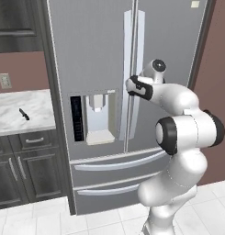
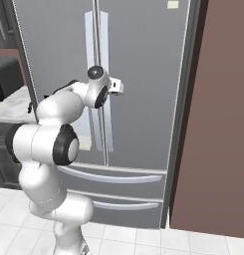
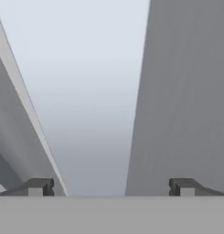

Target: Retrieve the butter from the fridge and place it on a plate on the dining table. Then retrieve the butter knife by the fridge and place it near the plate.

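Tall grey steel French-door fridge (image 1: pixel 100 69) seen with both doors closed, two bottom drawers (image 1: pixel 115 161) closed too. Two-finger gripper (image 3: pixel 111 186) held spread wide, nothing pinched; pale vertical door handle (image 3: pixel 93 100) seen between dark finger tips (image 3: pixel 39 186), close ahead. Water dispenser (image 1: pixel 100 117) set in left door. Small slim dark butter knife (image 1: pixel 24 114) laid on white-grey marble counter (image 1: pixel 22 110) left of fridge, above dark cabinets (image 1: pixel 22 167). Black toaster oven (image 2: pixel 5 77) seen on counter. Brown wall (image 2: pixel 220 114) flanking fridge at right
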Motion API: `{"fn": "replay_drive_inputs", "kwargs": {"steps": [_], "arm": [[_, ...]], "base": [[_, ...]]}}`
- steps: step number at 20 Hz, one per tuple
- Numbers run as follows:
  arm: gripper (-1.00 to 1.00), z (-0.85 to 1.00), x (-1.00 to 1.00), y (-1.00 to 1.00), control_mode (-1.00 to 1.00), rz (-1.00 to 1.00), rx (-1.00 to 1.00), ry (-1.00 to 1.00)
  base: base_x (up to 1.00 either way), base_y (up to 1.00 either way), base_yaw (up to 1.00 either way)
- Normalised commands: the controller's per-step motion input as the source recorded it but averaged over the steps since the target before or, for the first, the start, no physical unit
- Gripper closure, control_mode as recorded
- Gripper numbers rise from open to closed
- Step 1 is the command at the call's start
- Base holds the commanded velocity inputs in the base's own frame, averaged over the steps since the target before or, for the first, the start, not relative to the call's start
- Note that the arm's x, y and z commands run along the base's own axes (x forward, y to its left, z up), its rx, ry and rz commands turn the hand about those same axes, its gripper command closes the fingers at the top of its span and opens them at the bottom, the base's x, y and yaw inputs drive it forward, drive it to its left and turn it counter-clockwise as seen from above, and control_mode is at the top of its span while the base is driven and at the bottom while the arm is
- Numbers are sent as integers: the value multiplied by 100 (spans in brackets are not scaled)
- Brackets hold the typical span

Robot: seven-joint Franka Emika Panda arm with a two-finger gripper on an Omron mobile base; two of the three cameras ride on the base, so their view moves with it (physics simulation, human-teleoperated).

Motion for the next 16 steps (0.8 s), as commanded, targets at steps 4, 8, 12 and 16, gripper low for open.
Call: {"fn": "replay_drive_inputs", "kwargs": {"steps": [4,8,12,16], "arm": [[-100,-4,44,0,-100,0,0,-5],[100,-12,40,0,-100,0,3,-10],[100,-2,18,0,-100,0,2,-3],[100,8,-3,0,-100,0,0,5]], "base": [[0,0,0],[0,0,0],[0,0,0],[0,0,0]]}}
